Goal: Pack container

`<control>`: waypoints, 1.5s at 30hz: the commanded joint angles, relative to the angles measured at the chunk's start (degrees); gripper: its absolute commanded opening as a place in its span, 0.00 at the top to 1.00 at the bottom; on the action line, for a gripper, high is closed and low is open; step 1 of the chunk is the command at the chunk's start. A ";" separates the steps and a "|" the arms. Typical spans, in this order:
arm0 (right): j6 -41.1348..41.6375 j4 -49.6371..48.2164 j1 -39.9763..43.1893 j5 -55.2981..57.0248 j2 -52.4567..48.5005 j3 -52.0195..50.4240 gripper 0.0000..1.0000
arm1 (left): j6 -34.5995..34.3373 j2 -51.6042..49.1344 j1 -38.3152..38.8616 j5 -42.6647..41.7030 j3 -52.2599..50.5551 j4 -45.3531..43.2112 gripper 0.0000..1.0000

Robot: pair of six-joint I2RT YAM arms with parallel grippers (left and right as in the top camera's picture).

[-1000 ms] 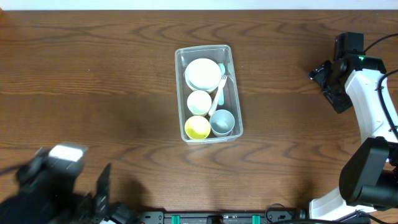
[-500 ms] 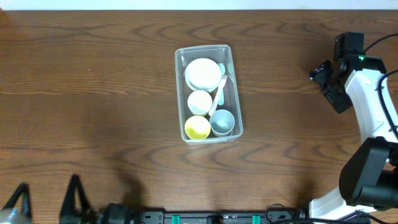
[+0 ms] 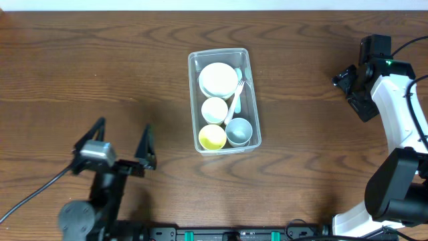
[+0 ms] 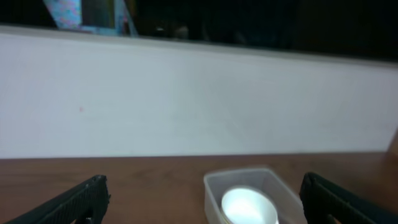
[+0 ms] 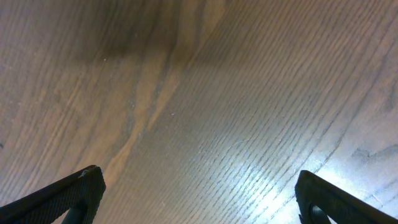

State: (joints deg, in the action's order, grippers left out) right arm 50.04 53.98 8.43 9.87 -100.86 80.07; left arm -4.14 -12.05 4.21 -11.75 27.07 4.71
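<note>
The clear plastic container (image 3: 194, 100) stands at the table's middle. It holds a white bowl (image 3: 218, 79), a smaller white cup (image 3: 215, 109), a yellow cup (image 3: 212, 137), a grey cup (image 3: 239, 132) and a white fork (image 3: 235, 99). My left gripper (image 3: 120, 144) is open and empty at the front left, well left of the container. Its wrist view shows the container's far end (image 4: 214, 183) with the white bowl (image 4: 247, 205) between the fingers' line of sight. My right gripper (image 3: 349, 87) is open and empty at the right edge, over bare wood (image 5: 199, 124).
A white wall (image 4: 186, 99) runs behind the table's far edge. The right arm's white body (image 3: 401, 114) stands along the right side. Wood table (image 3: 100, 80) stretches left and right of the container.
The left arm has swung up from the front left corner into view, with its open fingers now pointing toward the table's far edge. The right arm and the container have not moved.
</note>
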 commanded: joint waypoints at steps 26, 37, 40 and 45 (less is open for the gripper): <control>0.70 0.04 0.13 0.39 0.13 0.00 0.01 | 4.63 11.96 0.31 -3.96 -24.85 -0.44 0.02; 0.70 0.04 0.13 0.39 0.13 0.00 0.01 | 3.48 11.80 -0.02 -3.72 -25.97 -0.04 0.02; 0.70 0.04 0.13 0.39 0.13 0.00 0.01 | 3.48 11.80 -0.02 -3.72 -25.97 -0.04 0.02; 0.70 0.04 0.13 0.39 0.13 0.00 0.01 | 3.48 11.78 -0.02 -3.72 -25.97 -0.04 0.02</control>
State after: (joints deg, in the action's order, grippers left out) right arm 50.06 54.00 8.43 9.87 -100.86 80.07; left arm -1.04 -0.58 4.54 -15.09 2.87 4.01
